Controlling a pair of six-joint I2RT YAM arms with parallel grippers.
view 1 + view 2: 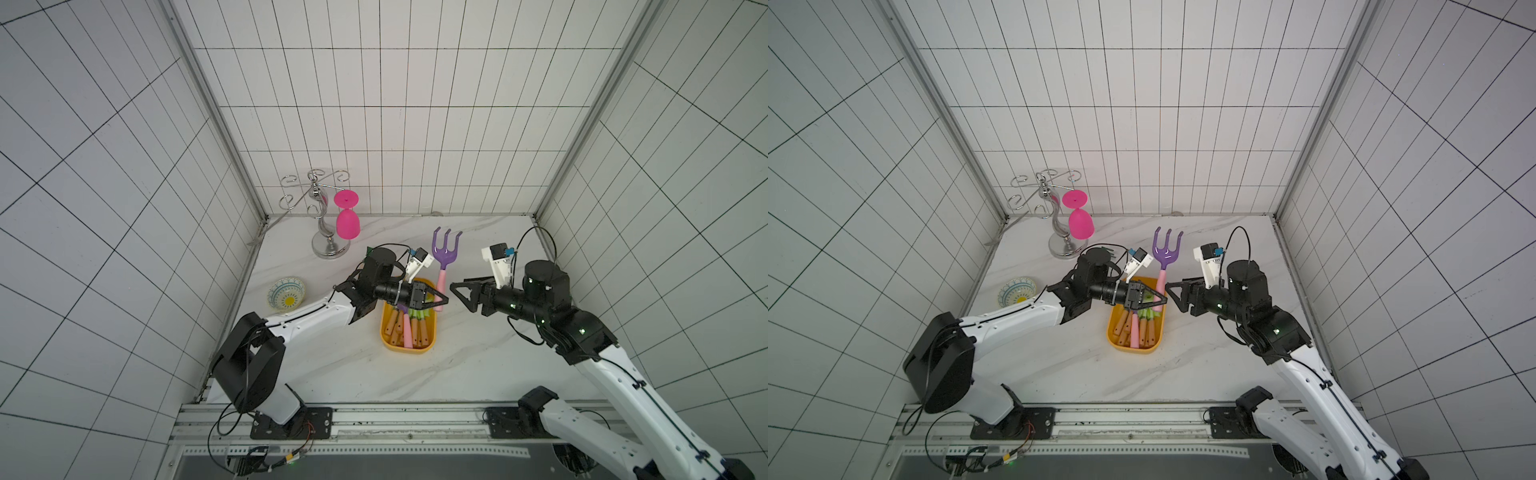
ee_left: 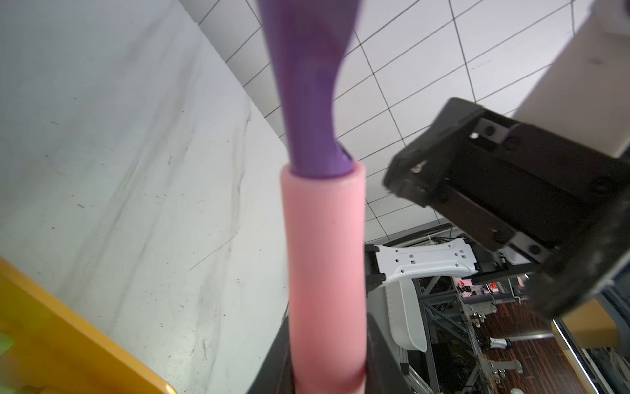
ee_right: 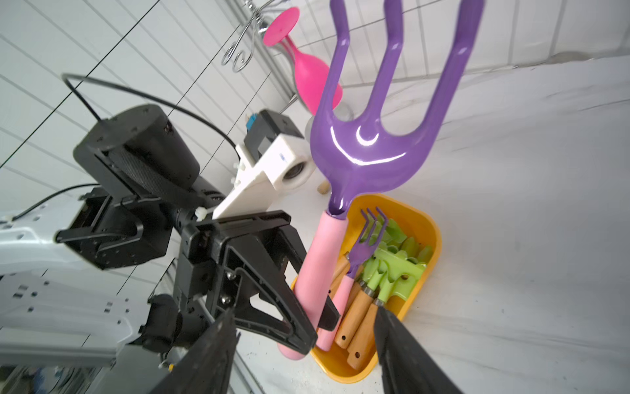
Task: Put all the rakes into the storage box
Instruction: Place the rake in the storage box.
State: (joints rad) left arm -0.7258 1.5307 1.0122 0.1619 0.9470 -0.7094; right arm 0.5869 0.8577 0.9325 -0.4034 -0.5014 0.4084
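1. In both top views the left claw [image 1: 439,300] is clamped tight on the pink handle of the rake [image 1: 444,257], holding it in the air over the far end of the storage box [image 1: 432,334]. The purple head sticks out past the far rim. The right claw [image 1: 455,289] sits just beside the handle, jaws spread, gripping nothing.

2. Left wrist view: the handle runs straight up from between the jaws, purple neck plugged into the pink sleeve, yellow box corner [image 2: 68,327] low down, marble bench [image 2: 119,170] behind.

3. Right wrist view: three glossy purple tines [image 3: 392,68] above a scooped head, smooth pink grip. The box already holds a small purple rake [image 3: 364,238] and green tools with wooden handles [image 3: 361,303], so it's crowded.

4. My guess for doing it well: swing the rake so it lines up with the box's long side, lower it flat onto the pile, and only then let go, or the head may hang over the rim
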